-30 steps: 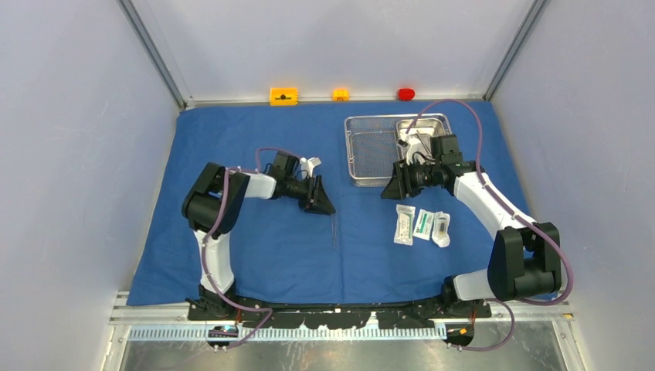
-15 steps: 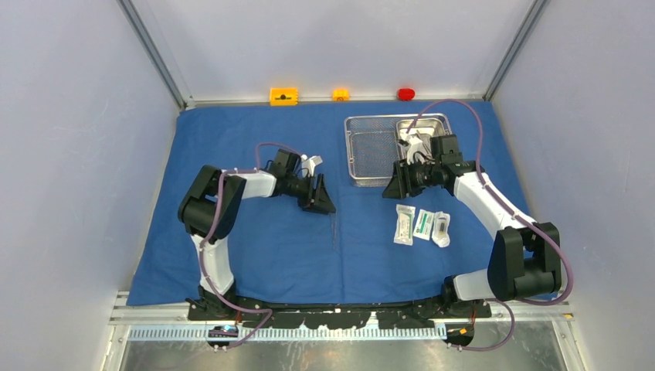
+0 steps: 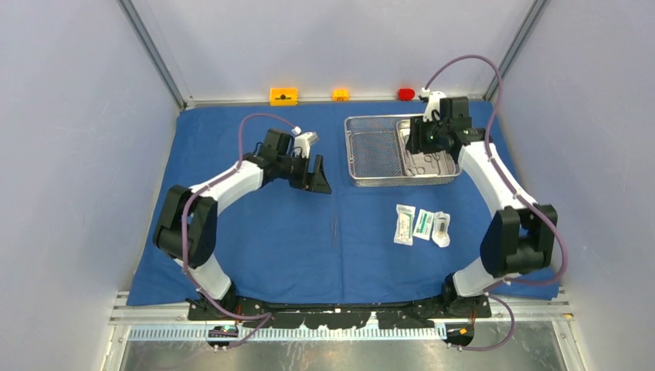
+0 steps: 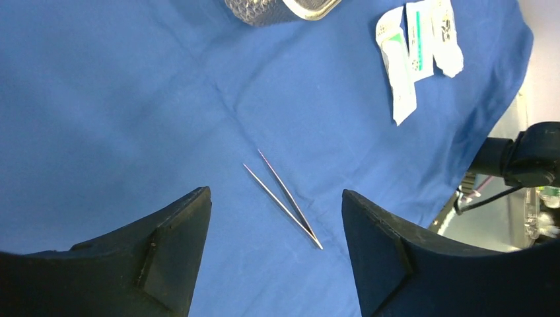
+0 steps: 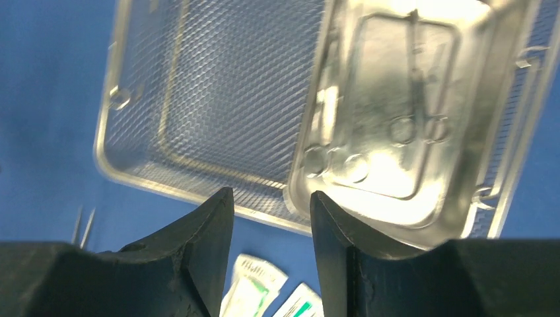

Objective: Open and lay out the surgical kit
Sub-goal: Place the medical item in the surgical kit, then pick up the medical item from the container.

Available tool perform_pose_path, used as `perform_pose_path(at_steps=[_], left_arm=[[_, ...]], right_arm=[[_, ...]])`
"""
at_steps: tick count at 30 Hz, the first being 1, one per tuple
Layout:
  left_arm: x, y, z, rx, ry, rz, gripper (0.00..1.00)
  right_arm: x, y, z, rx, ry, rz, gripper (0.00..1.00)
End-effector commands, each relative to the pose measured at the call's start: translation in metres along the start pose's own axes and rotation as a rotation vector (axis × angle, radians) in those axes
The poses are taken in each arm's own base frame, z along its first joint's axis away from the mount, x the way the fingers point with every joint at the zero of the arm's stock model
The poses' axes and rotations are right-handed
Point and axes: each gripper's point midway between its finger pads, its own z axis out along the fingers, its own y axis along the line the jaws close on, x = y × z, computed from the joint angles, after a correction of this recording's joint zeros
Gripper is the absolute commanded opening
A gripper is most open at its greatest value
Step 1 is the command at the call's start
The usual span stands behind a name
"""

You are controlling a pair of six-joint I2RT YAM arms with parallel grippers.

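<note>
From my remote seat I see the blue cloth wrap (image 3: 255, 247) lying open and flat over the worktop (image 3: 363, 96), and the kit things are spread on it. The wire-mesh basket (image 3: 375, 147) stands in the far right part of the cloth, and the smaller steel tray (image 3: 444, 166) sits inside its right half. In the right wrist view I can see ring-handled instruments (image 5: 416, 86) lying in this tray, but they are blurred, so I cannot tell whether they are scissors or forceps. The right gripper (image 3: 421, 139) hangs over the middle of the basket. Its fingers (image 5: 198, 251) are apart with nothing between them – below the gap I see the near rim of the basket, the tray and white packets. The tweezers (image 3: 334, 230) lie alone on the cloth near the middle, to the left of the three white packets (image 3: 421, 224), which lie side by side, nearer to me than the basket. The left gripper (image 3: 318, 182) is above the cloth just beyond the tweezers, and its fingers (image 4: 178, 244) are spread wide and hold nothing – in the left wrist view the tweezers show on the cloth between the two tips. Behind the cloth, at the back wall, stand two orange blocks (image 3: 283, 96) and a small red block (image 3: 405, 94).
</note>
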Motion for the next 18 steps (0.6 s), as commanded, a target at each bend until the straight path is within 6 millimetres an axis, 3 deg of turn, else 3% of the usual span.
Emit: perform_pose_path(at_steps=[1, 10, 12, 18], left_arm=[[-0.025, -0.008, -0.021, -0.042, -0.055, 0.126, 0.76], [-0.041, -0.02, -0.035, -0.044, -0.091, 0.218, 0.82], [-0.04, -0.02, -0.034, -0.038, -0.089, 0.219, 0.82], [-0.041, -0.02, -0.031, -0.027, -0.081, 0.216, 0.82]], right_arm=[[-0.022, -0.055, 0.021, 0.182, 0.017, 0.059, 0.51], [0.001, -0.112, 0.088, 0.283, 0.206, 0.052, 0.49], [0.008, -0.133, 0.095, 0.303, 0.245, 0.072, 0.49], [0.012, -0.152, 0.118, 0.276, 0.293, 0.068, 0.49]])
